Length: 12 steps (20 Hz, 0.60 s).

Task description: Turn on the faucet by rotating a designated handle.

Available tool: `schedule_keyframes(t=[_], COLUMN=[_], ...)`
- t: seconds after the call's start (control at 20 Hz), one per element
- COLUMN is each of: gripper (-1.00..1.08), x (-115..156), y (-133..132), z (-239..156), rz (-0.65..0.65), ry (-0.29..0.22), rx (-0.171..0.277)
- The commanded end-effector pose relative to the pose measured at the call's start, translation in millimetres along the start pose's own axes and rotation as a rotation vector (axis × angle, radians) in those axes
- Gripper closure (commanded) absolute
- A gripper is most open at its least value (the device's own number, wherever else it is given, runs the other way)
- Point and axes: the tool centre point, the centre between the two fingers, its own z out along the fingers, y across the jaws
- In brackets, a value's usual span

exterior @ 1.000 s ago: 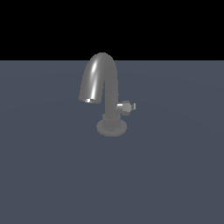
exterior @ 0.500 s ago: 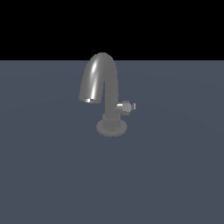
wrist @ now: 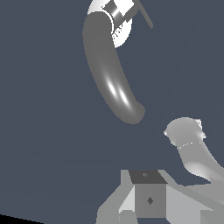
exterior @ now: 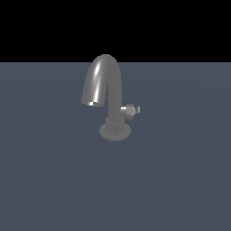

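Observation:
The faucet (exterior: 108, 83) is glossy grey metal, with an arched spout, an upright stem and a round ribbed base (exterior: 115, 131). Its handle (exterior: 130, 109), a stubby knob with a lighter blocky tip, sticks out of the stem toward the exterior view's right. No arm or gripper appears in the exterior view. The wrist view looks down on the faucet's spout (wrist: 111, 78), with a short dark bar (wrist: 146, 16) beside the bright base. Grey blocky parts of my gripper (wrist: 148, 194) fill that view's edge, well apart from the faucet. How its fingers stand is not visible.
The faucet stands on a flat dark blue-grey surface (exterior: 54, 180) under a black background. A curved pale grey piece (wrist: 192, 151) sits beside the gripper parts in the wrist view; I cannot tell what it is.

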Motion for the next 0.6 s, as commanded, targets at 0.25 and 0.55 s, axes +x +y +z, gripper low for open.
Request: schedule_keyframes(t=[0.25,0.55], gripper=[1.08,1.08], x=[48,90], y=[-8,-10], z=[2,10], rz=[0.162,0.301], ry=[-0.167,-0.31], rx=[0.088,0.165])
